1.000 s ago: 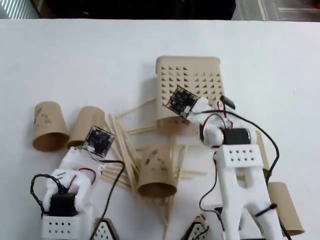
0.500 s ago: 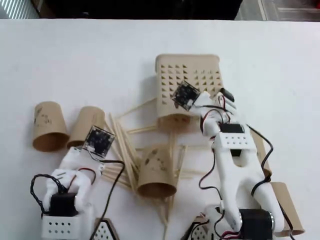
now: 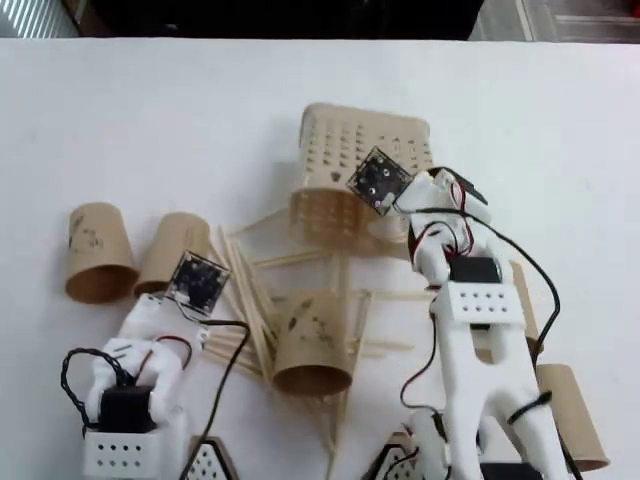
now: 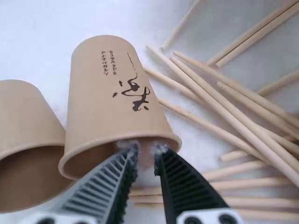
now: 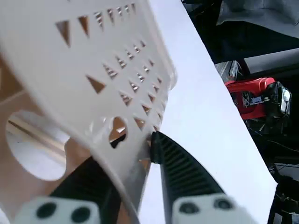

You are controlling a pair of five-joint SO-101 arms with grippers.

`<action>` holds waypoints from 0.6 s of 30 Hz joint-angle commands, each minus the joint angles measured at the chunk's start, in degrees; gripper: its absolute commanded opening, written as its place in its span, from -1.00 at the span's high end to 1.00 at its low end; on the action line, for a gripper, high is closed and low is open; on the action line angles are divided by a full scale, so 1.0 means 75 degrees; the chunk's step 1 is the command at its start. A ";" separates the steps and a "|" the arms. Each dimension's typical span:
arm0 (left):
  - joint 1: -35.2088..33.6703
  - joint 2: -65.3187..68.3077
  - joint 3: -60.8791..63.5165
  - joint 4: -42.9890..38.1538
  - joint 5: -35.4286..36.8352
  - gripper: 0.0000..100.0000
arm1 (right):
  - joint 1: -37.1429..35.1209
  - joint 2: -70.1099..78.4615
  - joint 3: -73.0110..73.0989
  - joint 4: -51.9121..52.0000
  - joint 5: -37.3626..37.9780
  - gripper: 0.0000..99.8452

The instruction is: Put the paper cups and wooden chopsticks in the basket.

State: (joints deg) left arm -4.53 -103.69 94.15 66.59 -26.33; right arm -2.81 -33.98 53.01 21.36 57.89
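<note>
The perforated beige basket [image 3: 350, 170] stands tipped on the table, and its wall [image 5: 93, 60] sits between the jaws of my right gripper [image 3: 402, 208] [image 5: 135, 142], which is shut on it. Near the left, two paper cups lie on their sides [image 3: 97, 252] [image 3: 176, 248]. My left gripper [image 3: 165, 290] [image 4: 145, 149] is slightly open at the mouth of the second cup [image 4: 112, 98]. A third cup [image 3: 314, 340] lies in the middle, and another cup [image 3: 572, 415] lies beside the right arm. Wooden chopsticks [image 3: 250, 290] [image 4: 233, 116] are scattered between the cups and the basket.
The neighbouring cup [image 4: 23, 140] touches the one at my left gripper. Chopsticks lie under and around the middle cup and under the basket's near edge. Bare white table [image 3: 150, 110] stretches behind the basket and to its right.
The right arm has tipped the basket and shifted it left and away, raising its near side. The left arm and the cup by it have not moved.
</note>
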 commanded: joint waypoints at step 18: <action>0.0064 -0.0064 0.0117 -0.0176 -0.0082 0.84 | 0.0522 0.0440 -0.3563 0.3100 -0.0574 0.96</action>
State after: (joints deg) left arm -4.53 -103.69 95.38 66.42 -26.33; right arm -0.26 -32.22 32.62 43.87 55.25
